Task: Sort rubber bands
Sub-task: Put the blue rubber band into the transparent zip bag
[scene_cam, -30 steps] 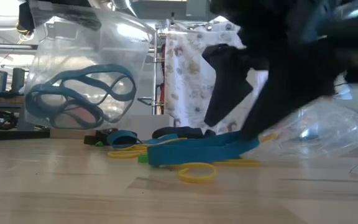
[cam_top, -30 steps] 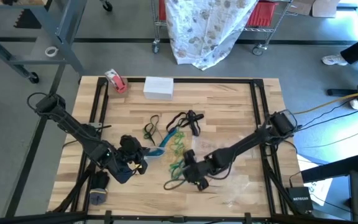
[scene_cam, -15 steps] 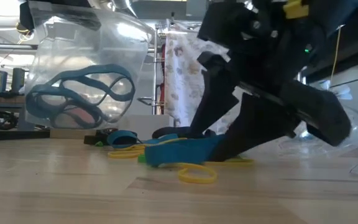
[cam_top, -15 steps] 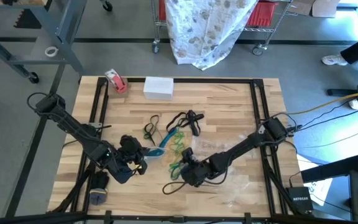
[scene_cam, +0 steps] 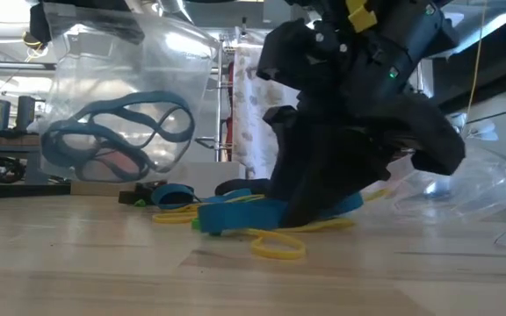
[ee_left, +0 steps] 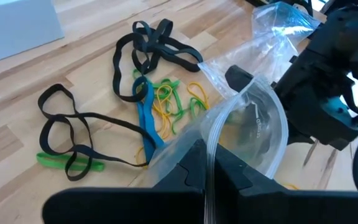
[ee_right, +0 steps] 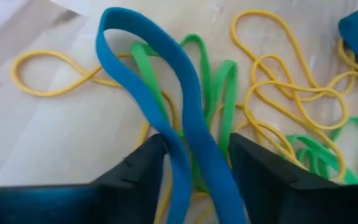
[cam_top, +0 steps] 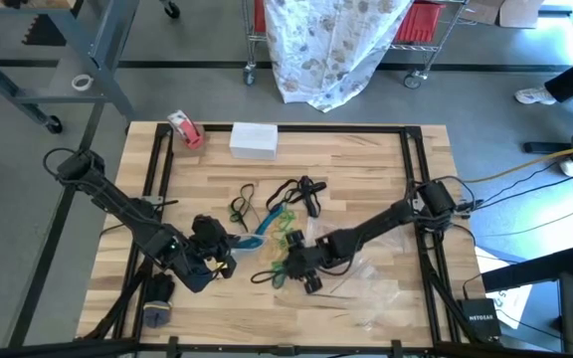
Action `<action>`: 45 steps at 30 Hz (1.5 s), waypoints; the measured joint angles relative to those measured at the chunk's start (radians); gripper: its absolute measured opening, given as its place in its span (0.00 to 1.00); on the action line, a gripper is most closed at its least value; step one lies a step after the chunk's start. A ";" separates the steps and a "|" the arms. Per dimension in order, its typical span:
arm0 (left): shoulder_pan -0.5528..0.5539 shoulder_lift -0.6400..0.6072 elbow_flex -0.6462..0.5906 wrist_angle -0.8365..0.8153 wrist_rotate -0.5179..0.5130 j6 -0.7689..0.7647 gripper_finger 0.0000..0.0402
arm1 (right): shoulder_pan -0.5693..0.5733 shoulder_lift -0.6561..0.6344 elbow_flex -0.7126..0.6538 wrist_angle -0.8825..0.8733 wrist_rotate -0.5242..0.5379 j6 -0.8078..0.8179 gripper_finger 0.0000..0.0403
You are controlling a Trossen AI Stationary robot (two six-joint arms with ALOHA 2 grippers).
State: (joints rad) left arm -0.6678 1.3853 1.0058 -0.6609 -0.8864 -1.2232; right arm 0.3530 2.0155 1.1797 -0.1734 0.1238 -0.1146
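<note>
Loose rubber bands lie in a pile mid-table: black ones (cam_top: 301, 191), and green (ee_right: 219, 81), yellow (ee_right: 278, 74) and blue ones. My left gripper (cam_top: 222, 261), at the near left, is shut on a clear plastic bag (scene_cam: 121, 105) that holds blue bands (scene_cam: 112, 132). My right gripper (cam_top: 291, 261) is down at the near edge of the pile, pointing steeply down. Its jaws are open, with a finger (ee_right: 135, 174) on each side of a wide blue band (ee_right: 166, 81), which rests on the wood and on the bands under it. My left gripper pinches the bag's upper edge (ee_left: 211, 155) between its two fingers; the edge stands upright in the hold. The bag hangs open beside the gripper, lifted off the table at that end. My right gripper: the blue band's two strands (ee_right: 191, 149) fill the gap between the fingers, and I cannot tell whether the fingers touch them.
A red-and-white tape roll (cam_top: 185, 129) and a white box (cam_top: 254, 139) sit at the far edge. More clear bags (cam_top: 376, 288) lie near the right arm. Black frame rails (cam_top: 157, 169) run along the table's left and right sides.
My right gripper has gone down and toward the table's left, into the near edge of the band pile, and now straddles the blue band. The left gripper and its bag have kept still.
</note>
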 joint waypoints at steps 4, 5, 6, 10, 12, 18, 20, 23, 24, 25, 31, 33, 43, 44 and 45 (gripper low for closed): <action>0.000 0.000 0.000 0.000 0.000 0.000 0.00 | 0.001 0.001 0.000 -0.003 -0.018 -0.001 0.24; 0.000 0.000 0.000 0.000 0.000 0.000 0.00 | 0.001 0.001 -0.001 -0.003 -0.025 -0.002 0.20; 0.000 0.000 0.000 0.000 0.000 0.000 0.00 | 0.001 0.001 -0.001 -0.003 -0.034 -0.002 0.17; 0.000 0.000 0.000 0.000 0.000 0.000 0.00 | 0.001 0.002 -0.001 -0.006 -0.040 -0.006 0.04; 0.000 0.000 0.000 0.000 0.000 0.000 0.00 | 0.001 0.000 -0.001 -0.006 -0.040 -0.005 0.02; 0.000 0.000 0.000 0.000 0.000 0.000 0.00 | -0.001 -0.067 -0.007 -0.031 -0.021 0.048 0.02; 0.000 0.000 0.000 -0.001 0.001 0.000 0.00 | -0.001 -0.116 -0.006 -0.038 -0.022 0.061 0.01; 0.000 0.000 0.000 0.000 0.001 0.000 0.00 | -0.001 -0.180 -0.004 -0.055 -0.032 0.084 0.01; 0.000 0.000 0.000 0.000 0.001 0.000 0.00 | -0.001 -0.197 -0.005 -0.065 -0.037 0.097 0.01; 0.000 0.000 0.000 0.000 0.001 0.000 0.00 | 0.000 -0.216 -0.005 -0.072 -0.037 0.114 0.02; 0.000 0.000 0.000 0.000 0.001 0.000 0.00 | 0.000 -0.296 -0.004 -0.074 -0.038 0.167 0.03; 0.000 0.000 0.000 0.001 0.001 0.000 0.00 | 0.000 -0.310 -0.004 -0.051 -0.037 0.172 0.03; -0.005 0.000 0.000 0.000 0.005 0.004 0.00 | -0.009 -0.296 -0.003 -0.126 -0.043 0.275 0.03; -0.005 0.000 0.000 0.000 0.005 0.004 0.00 | -0.009 -0.286 -0.003 -0.115 -0.042 0.296 0.03; -0.005 0.000 0.000 0.000 0.005 0.005 0.00 | -0.009 -0.277 -0.003 -0.115 -0.041 0.306 0.03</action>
State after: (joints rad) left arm -0.6724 1.3849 1.0058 -0.6605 -0.8810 -1.2183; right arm 0.3439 1.7390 1.1767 -0.2885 0.0831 0.1915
